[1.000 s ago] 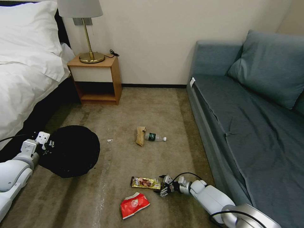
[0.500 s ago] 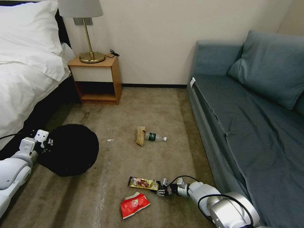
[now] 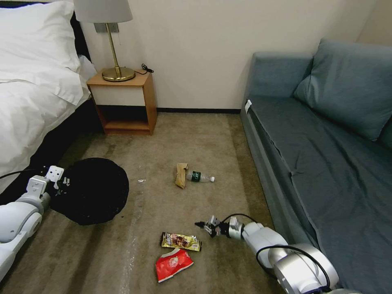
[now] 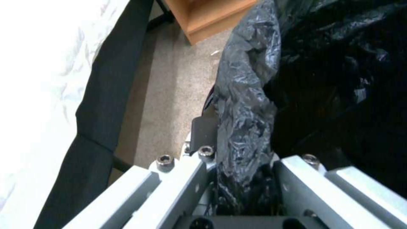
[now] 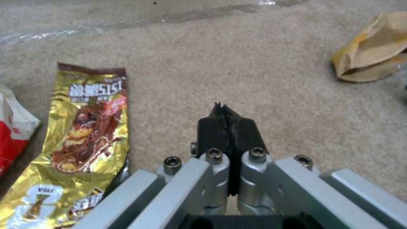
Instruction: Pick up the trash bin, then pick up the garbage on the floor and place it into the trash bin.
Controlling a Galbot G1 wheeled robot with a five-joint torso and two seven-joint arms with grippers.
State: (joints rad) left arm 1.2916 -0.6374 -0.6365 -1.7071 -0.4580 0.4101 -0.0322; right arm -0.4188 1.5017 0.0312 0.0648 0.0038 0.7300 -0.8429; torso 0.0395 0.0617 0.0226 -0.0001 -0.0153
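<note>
Right hand (image 5: 227,116) clenched empty beside the gold snack wrapper (image 5: 87,133), whose long axis runs roughly alongside it; left hand (image 4: 237,149) apparently grasps the trash bin (image 3: 92,190) liner.

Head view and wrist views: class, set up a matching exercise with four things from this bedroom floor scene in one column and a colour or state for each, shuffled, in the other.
1. right gripper
2. left gripper
3. snack wrapper
4. snack bag

A. red, crumpled
B. gold, flat on carpet
C. shut, holding nothing
D. clamped on the trash bin liner

Pairs: 1-C, 2-D, 3-B, 4-A
</note>
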